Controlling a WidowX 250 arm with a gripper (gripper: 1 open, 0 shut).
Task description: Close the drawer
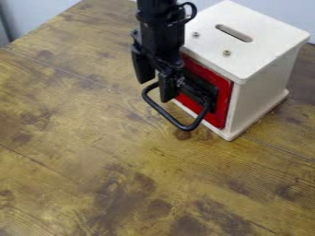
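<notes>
One black hand [157, 81] near red drawer's [219, 95] handle [175, 109].

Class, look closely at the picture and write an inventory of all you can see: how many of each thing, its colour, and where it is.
Table: one, brown wood grain with darker patches, across most of the view
Cabinet: one, cream, upper right, with a slot and two small screw heads in its top
Drawer: one, red, at the cabinet's front
Loop handle: one, black, on the drawer's front, reaching out over the table
Background surface: pale, in the top left corner
Robot arm: one, black, entering from the top edge
Gripper: one, black, at the end of the arm, by the handle
</notes>
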